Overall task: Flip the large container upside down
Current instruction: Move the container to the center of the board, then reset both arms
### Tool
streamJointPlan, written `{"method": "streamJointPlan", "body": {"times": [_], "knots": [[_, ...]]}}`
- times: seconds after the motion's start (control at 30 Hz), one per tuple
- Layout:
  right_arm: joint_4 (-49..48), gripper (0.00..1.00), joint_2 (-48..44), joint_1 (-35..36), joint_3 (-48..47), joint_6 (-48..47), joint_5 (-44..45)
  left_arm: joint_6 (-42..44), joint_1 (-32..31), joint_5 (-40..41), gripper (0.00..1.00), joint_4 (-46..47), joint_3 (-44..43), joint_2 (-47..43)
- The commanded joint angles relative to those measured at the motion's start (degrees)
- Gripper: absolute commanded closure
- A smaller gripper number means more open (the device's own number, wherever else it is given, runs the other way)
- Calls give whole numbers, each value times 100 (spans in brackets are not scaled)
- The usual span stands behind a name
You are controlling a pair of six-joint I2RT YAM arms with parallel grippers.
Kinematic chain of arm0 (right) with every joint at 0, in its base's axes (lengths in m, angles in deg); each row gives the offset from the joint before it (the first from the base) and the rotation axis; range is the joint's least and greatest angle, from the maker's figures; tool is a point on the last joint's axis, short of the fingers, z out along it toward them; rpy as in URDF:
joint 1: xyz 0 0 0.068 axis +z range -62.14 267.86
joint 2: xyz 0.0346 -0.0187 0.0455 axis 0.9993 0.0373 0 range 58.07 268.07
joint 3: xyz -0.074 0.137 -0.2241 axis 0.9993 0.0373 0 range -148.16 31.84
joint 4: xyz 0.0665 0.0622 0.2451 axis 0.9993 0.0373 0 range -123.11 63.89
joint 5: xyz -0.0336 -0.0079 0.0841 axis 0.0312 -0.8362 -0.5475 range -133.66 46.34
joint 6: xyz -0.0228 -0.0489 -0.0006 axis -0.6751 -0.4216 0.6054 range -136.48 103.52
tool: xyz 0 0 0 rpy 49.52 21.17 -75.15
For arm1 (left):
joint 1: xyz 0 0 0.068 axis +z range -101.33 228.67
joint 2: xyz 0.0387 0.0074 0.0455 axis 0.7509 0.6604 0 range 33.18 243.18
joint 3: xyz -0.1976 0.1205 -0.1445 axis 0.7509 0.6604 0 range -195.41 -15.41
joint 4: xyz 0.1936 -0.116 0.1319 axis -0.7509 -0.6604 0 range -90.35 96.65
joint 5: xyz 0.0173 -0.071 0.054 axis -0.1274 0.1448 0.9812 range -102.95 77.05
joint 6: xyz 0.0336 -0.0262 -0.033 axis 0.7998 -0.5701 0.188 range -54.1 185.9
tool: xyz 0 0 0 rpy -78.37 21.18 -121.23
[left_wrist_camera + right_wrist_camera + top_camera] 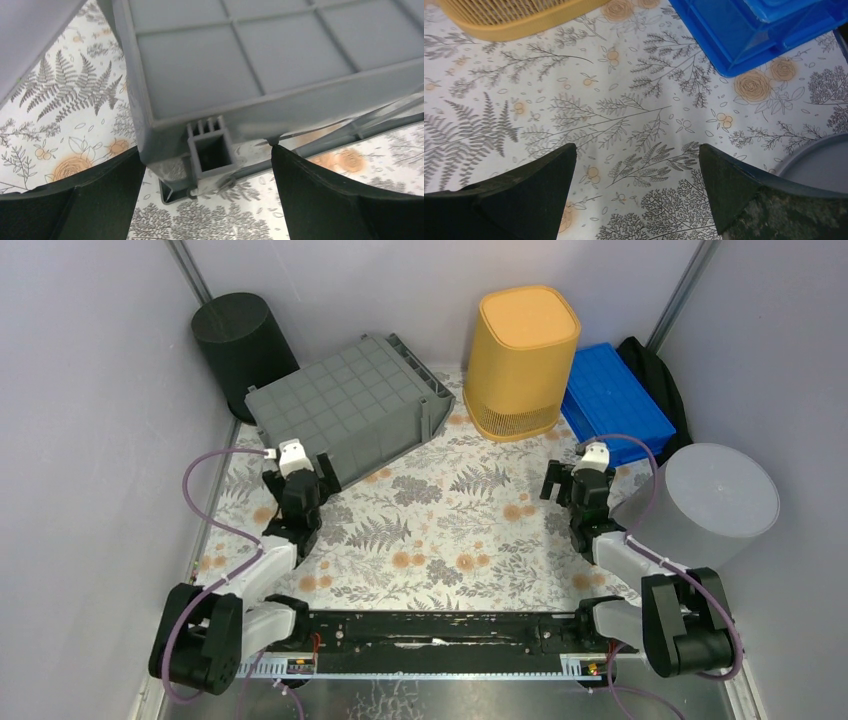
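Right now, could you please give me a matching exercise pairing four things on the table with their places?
Things:
1. large container
2. orange basket
3. blue tray
4. light-grey bucket

Places:
A. far right, beside the orange basket
B. right edge, nearest of the four
C. left of centre, gridded underside showing
D. far middle, by the back wall

Pairs: 1-C, 2-D, 3-A, 4-B.

Even, soft overhead light is seen throughout; shadows are faint. The wrist views are blurred at their lower edges; glare is slight.
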Motion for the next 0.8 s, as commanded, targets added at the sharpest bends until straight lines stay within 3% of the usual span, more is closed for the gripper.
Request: {"method": "streamJointPlan", "body": {"times": [0.0, 0.2, 0.27, 0.47, 0.67, 0.77], "knots": [[-1416, 1, 343, 5, 189, -92, 517, 176, 489, -441, 0, 1440, 326, 135], [-2478, 1, 946, -28, 502, 136, 881, 353, 732, -943, 0, 2457, 584, 780], [-2300, 1, 932, -30, 434, 132, 1042, 329, 775, -975, 0, 2932, 776, 1135], [-3364, 1, 815, -32, 944, -151, 1605, 309, 980, -1178, 0, 3017, 546, 1505], [-5404, 1, 1620, -222, 1456, -303, 1611, 651, 996, -1343, 0, 3482, 743, 1461], [-4369, 1, 1491, -232, 1047, -208, 1456, 923, 996, -1545, 0, 3754, 756, 1565]]}}
